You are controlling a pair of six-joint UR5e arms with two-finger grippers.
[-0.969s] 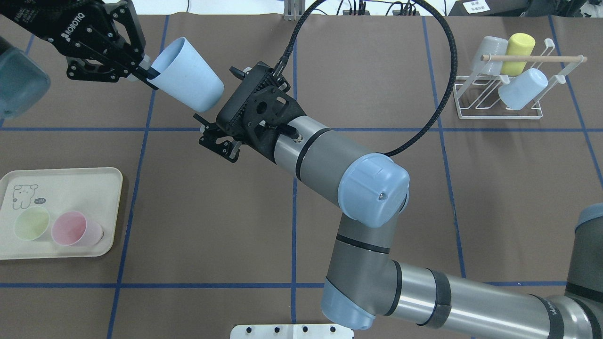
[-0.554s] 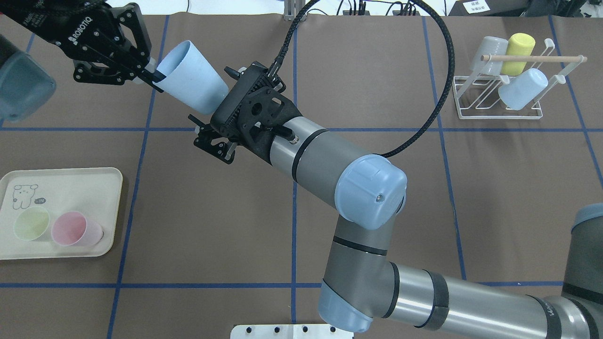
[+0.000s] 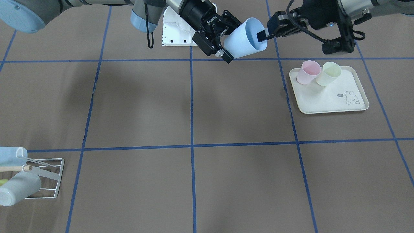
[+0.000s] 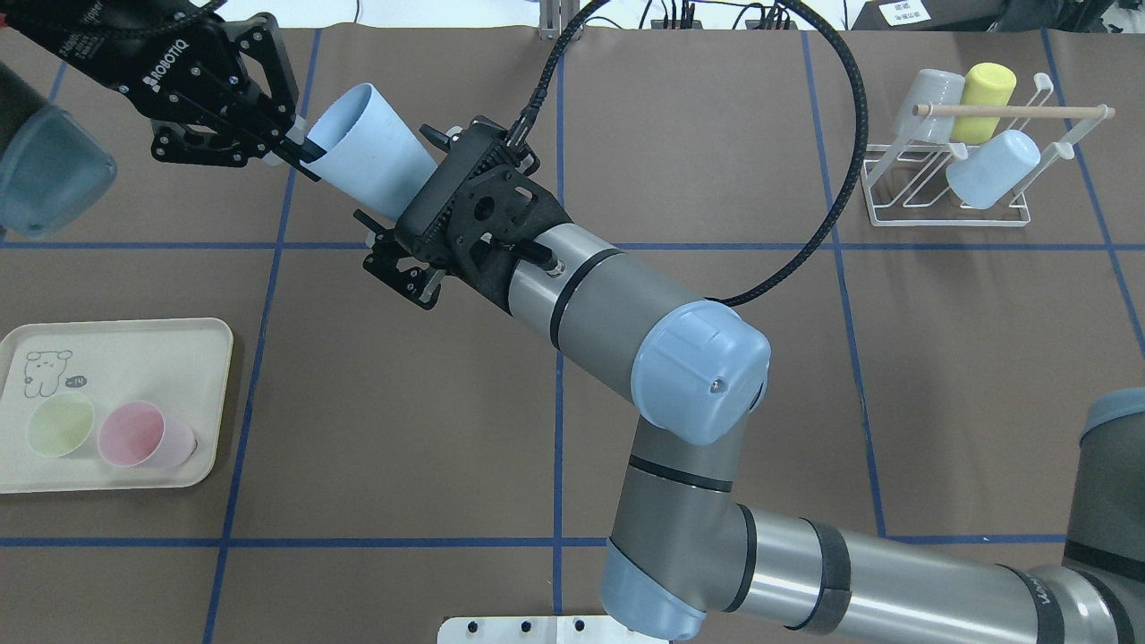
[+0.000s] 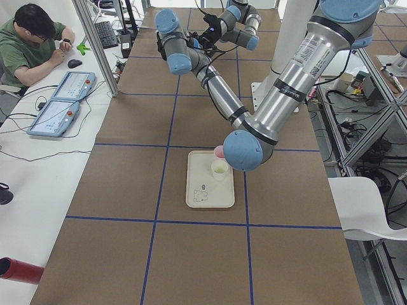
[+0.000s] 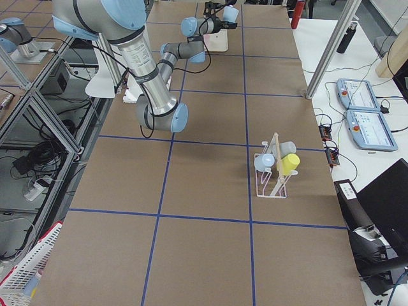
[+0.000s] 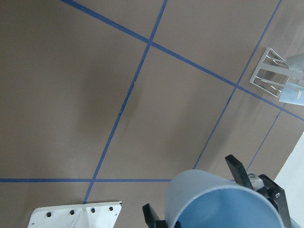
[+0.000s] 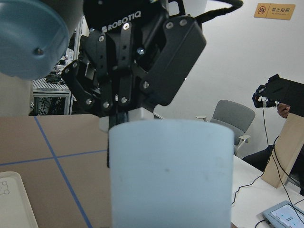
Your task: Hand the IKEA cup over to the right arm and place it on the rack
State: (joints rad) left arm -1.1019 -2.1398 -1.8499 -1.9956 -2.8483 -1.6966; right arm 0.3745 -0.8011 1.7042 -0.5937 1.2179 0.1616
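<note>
A light blue cup [image 4: 362, 156] hangs tilted above the table at the back left. My left gripper [image 4: 295, 148] is shut on its rim, one finger inside the mouth; it also shows in the front view [image 3: 262, 34]. My right gripper [image 4: 400, 204], on the arm with the thick braided cable, is open, its jaws on either side of the cup's base [image 3: 237, 43]. The right wrist view shows the cup's wall [image 8: 171, 175] close up. The white wire rack [image 4: 948, 192] stands at the back right and holds a grey, a yellow and a blue cup.
A cream tray [image 4: 134, 344] with a bunny drawing sits at the left front and holds a green cup [image 4: 60, 426] and a pink cup [image 4: 134, 434]. A white mounting plate [image 4: 555, 629] lies at the near edge. The right arm's elbow [image 4: 702, 371] spans the middle.
The left gripper has carried the cup slightly to the right and the right gripper has moved slightly left. The cup's base now lies between the right jaws.
</note>
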